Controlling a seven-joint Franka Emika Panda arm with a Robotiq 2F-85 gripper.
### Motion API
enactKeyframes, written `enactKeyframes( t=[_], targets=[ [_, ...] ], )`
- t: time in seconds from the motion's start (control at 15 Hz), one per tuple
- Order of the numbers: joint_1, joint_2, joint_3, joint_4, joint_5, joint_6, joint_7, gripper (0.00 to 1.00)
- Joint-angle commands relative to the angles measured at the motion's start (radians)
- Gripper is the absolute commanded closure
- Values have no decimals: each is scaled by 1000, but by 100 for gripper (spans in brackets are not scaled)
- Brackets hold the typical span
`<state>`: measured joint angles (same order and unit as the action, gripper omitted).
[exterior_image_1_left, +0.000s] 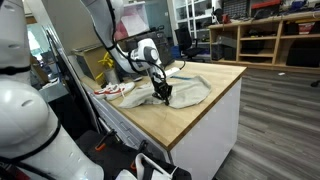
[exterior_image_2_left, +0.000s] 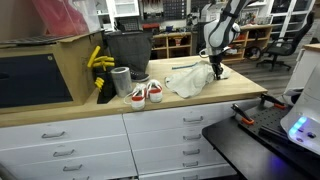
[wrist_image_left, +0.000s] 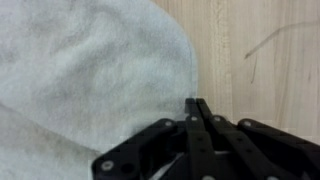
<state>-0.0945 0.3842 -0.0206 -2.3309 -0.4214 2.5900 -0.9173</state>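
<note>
Wrist view: gripper (wrist_image_left: 197, 104), jaws drawn narrow, tips meeting at the hem of the white towel (wrist_image_left: 90, 70), its thinnest graspable edge. The towel lay crumpled on the wooden counter (wrist_image_left: 265, 60) toward ten o'clock. Pinch unconfirmed.

towel (wrist_image_left: 80, 70) cropped in wrist view, pinch unclear

The towel (exterior_image_2_left: 188, 80) lies on the counter (exterior_image_2_left: 235, 92), shoes (exterior_image_2_left: 141, 94) beside it.
</note>
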Motion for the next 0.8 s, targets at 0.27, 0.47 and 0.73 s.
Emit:
enactKeyframes(
  t=[0.27, 0.47, 0.73],
  targets=[
    [-9, -33, 4, -57, -17, 48, -39, 100],
    [-29, -43, 15, -56, -16, -24, -194, 100],
    [-23, -56, -18, -35, -74, -138, -370, 100]
  ],
)
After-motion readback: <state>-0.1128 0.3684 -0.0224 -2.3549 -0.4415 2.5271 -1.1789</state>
